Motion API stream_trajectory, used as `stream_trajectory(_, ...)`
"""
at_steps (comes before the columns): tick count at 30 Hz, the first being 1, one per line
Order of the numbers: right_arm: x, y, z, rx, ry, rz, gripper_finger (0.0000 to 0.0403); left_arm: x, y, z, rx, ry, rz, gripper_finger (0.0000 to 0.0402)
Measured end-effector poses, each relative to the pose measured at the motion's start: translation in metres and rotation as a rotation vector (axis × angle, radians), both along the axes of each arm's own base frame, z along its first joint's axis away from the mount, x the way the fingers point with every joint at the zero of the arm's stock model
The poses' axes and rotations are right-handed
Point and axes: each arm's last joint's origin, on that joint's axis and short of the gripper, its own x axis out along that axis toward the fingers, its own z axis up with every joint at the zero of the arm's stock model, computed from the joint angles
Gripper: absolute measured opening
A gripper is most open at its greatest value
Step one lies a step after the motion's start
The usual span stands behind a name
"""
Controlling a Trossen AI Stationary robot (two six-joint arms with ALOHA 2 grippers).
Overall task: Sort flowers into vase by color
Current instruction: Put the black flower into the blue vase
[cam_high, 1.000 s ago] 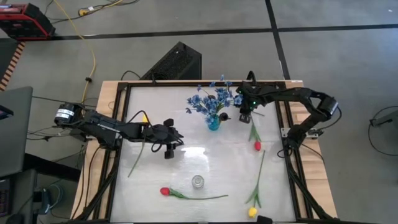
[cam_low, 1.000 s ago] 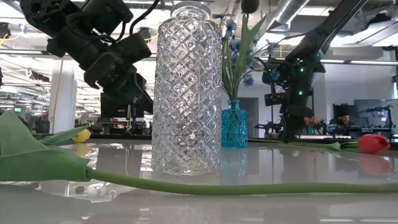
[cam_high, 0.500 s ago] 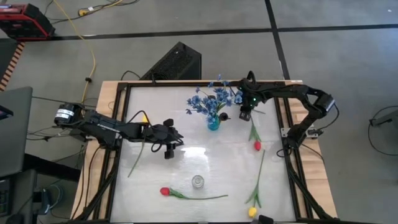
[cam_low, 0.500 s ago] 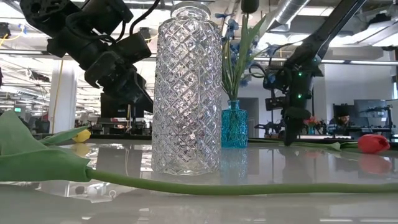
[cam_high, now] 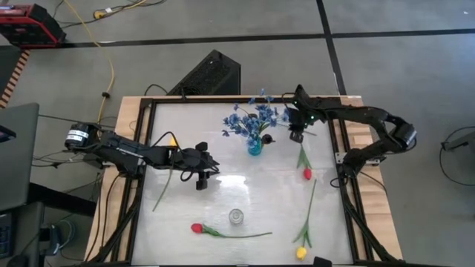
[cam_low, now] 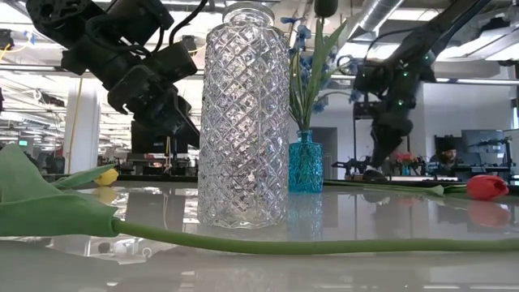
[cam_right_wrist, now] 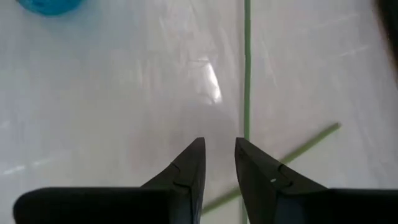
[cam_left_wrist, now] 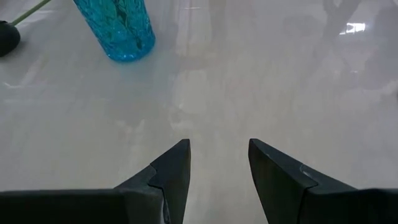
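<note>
right gripper: jaws slightly apart, empty, above green stem | left gripper: spread, idle mid-table

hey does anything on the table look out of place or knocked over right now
Nothing is spilled or tipped: the blue vase and the glass vase stand upright. Only the loose flowers lie flat on the table, unsorted: a red tulip, another red one, two yellow ones, and a dark one.

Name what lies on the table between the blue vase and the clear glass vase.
Nothing: the high view shows bare table between blue vase and clear glass vase.
</note>
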Motion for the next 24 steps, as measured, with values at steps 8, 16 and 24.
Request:
stream_trajectory(8, 0.006, -0.016, -0.030, 0.028, 0.047, -0.002, 0.0114, 0.000, 0.000, 0.000, -0.016, -0.006, 0.009, 0.0153)
stream_trajectory(16, 0.012, -0.027, -0.059, 0.119, 0.121, -0.011, 0.0105, -0.001, -0.001, -0.002, -0.048, 0.018, -0.013, 0.0153)
stream_trajectory(24, 0.003, -0.020, -0.033, 0.117, 0.118, -0.074, 0.0016, 0.000, -0.001, 0.000, -0.045, 0.004, -0.018, 0.0153)
